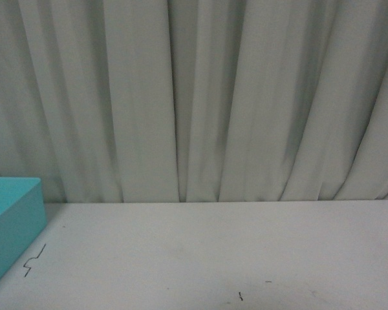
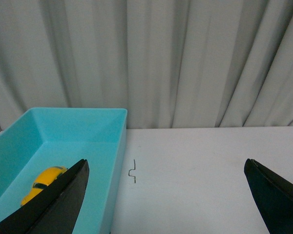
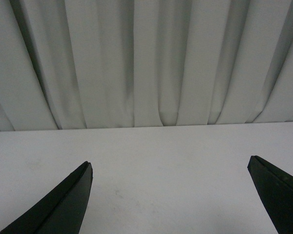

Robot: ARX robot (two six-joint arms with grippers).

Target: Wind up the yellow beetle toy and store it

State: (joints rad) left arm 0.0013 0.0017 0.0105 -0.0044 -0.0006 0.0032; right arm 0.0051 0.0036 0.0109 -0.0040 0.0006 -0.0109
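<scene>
A grey curtain (image 1: 200, 97) hangs behind a white table (image 1: 220, 252), and at the table's left edge in the front view stands a turquoise bin (image 2: 78, 131), the landmark for everything else here. Neither arm shows in the front view. The left gripper (image 2: 167, 195) hangs with its two black fingers (image 2: 63, 200) spread wide and nothing between them; in the left wrist view one finger overlaps the bin's open top while the other sits well clear of the bin, over bare table. Inside the bin, on its floor and near the long side wall farther from the table's centre, lies the yellow beetle (image 2: 44, 183), partly hidden behind that nearer finger; only its roof and a dark window show. Its long axis appears to run roughly along the bin's length, though the covered half makes this uncertain. The right gripper (image 3: 168, 195) is likewise spread wide and empty, over plain table with neither bin nor beetle in its own view, so the left arm is judged much the nearer to the toy. A small bent black mark (image 2: 133, 171) lies on the table just beside the bin's inner wall. With the beetle already in the bin, storing looks done; whether it is wound cannot be told.
</scene>
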